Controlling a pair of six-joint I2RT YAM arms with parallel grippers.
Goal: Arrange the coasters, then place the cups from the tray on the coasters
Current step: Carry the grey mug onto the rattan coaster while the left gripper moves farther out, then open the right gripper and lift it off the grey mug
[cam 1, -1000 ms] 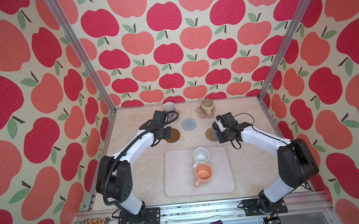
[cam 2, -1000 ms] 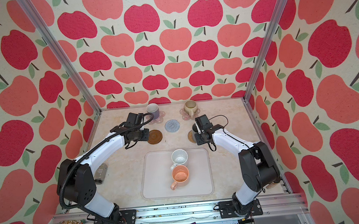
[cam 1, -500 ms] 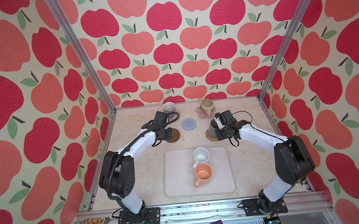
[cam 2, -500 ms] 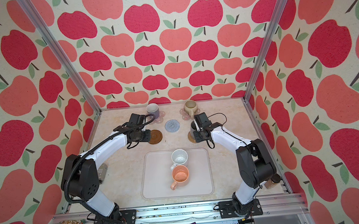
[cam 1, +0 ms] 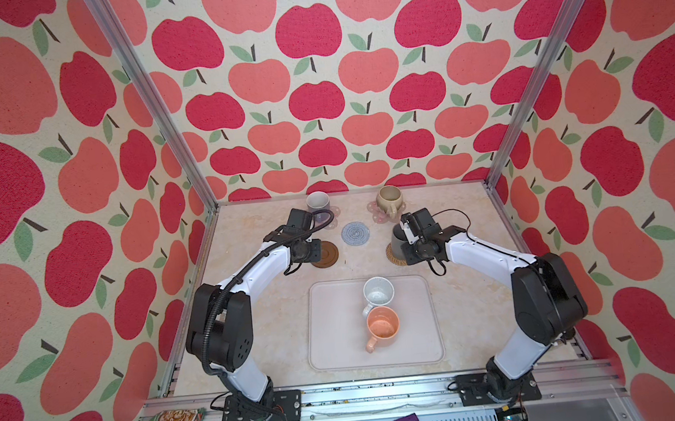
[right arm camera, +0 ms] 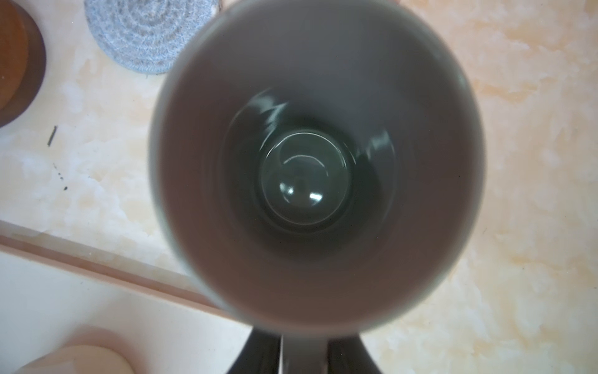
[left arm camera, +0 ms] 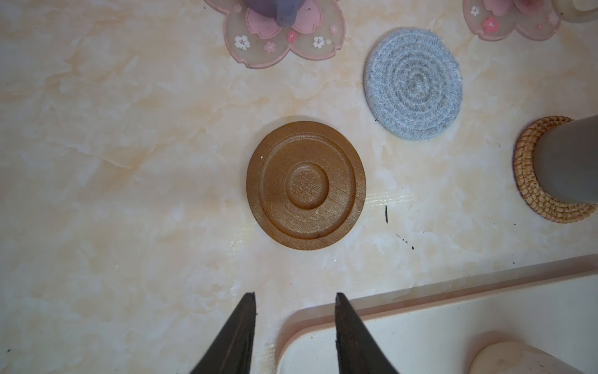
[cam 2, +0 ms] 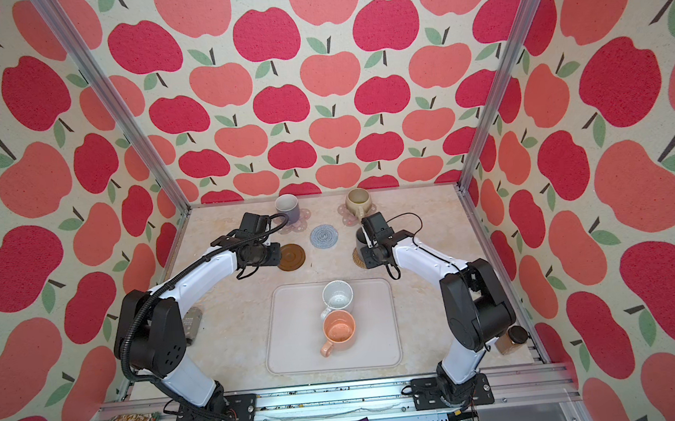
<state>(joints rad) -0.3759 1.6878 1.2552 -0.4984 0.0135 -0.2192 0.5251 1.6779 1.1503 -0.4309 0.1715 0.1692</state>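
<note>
Just eased the right tool (right arm camera: 303, 354) about the handle of the dark grey mug (cam 1: 397, 236), standing on the rattan coaster (left arm camera: 525, 191), released or not hard to tell, left tool (left arm camera: 294, 301) half open and empty near the brown disc coaster (left arm camera: 305, 184), leaving white mug (cam 1: 377, 292) and peach mug (cam 1: 382, 326) on the tray (cam 1: 333, 328).

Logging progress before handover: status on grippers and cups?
Left gripper open, empty. Right gripper astride grey mug handle, grip unclear; mug on rattan coaster. On tray: white mug, peach mug. Nothing blocking.
</note>
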